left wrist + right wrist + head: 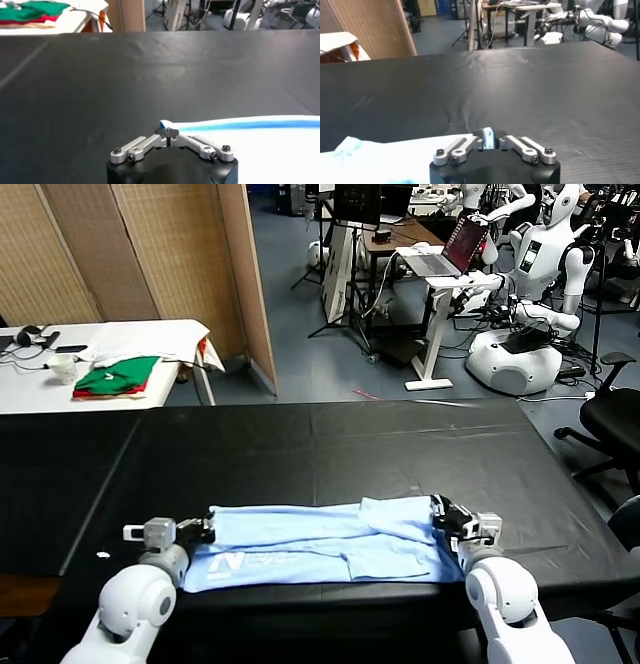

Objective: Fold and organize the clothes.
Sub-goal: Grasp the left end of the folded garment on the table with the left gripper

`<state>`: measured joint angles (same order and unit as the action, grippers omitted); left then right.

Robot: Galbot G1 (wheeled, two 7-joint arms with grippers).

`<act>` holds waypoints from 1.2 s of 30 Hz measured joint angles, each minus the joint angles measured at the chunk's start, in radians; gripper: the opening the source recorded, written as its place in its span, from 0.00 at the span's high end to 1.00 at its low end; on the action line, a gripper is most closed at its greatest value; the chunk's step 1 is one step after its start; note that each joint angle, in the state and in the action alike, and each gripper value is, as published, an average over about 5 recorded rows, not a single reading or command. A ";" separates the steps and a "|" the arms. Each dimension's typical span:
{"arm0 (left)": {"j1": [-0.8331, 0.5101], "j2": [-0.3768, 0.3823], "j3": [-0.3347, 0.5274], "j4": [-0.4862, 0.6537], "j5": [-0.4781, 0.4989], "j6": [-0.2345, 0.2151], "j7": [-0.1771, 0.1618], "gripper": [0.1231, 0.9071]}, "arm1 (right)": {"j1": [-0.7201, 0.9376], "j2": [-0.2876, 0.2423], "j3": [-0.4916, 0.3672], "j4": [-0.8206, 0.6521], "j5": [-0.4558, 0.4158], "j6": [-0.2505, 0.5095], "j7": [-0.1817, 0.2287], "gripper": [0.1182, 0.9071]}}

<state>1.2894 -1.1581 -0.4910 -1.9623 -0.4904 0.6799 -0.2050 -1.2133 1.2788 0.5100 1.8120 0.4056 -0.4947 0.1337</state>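
The clothes, one pale sky-blue T-shirt [330,542], lie in a long folded band near the front edge of the black table [320,444], white lettering showing near its left end. My left gripper [205,530] sits at the shirt's left end. In the left wrist view it [167,133] is shut, pinching the corner of the T-shirt [260,150]. My right gripper [441,513] is at the shirt's right end. The right wrist view shows it [488,136] shut on a fold of the blue T-shirt [385,160].
A white side table [30,384] at the back left carries folded green and red garments [118,374], a cup and headphones. Behind stand a wicker screen [170,244], a desk with a laptop [455,249], other robots and an office chair [610,419].
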 joint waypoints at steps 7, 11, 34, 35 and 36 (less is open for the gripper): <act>-0.021 -0.040 0.008 0.032 0.081 -0.053 0.012 0.97 | 0.016 -0.008 -0.004 -0.023 0.026 0.045 -0.044 0.96; -0.021 -0.062 0.005 0.037 0.102 -0.076 0.028 0.95 | 0.011 -0.024 0.003 -0.021 0.041 0.063 -0.087 0.87; 0.162 -0.142 -0.110 -0.093 0.102 -0.141 0.050 0.00 | -0.200 -0.023 0.119 0.265 0.044 0.073 -0.116 0.00; 0.168 -0.149 -0.112 -0.093 0.098 -0.145 0.054 0.00 | -0.204 -0.022 0.121 0.269 0.044 0.073 -0.116 0.00; 0.172 -0.155 -0.113 -0.092 0.096 -0.150 0.058 0.00 | -0.208 -0.021 0.123 0.272 0.044 0.073 -0.116 0.00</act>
<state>1.4618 -1.3129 -0.6043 -2.0547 -0.3945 0.5298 -0.1472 -1.4217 1.2575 0.6326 2.0845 0.4493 -0.4215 0.0178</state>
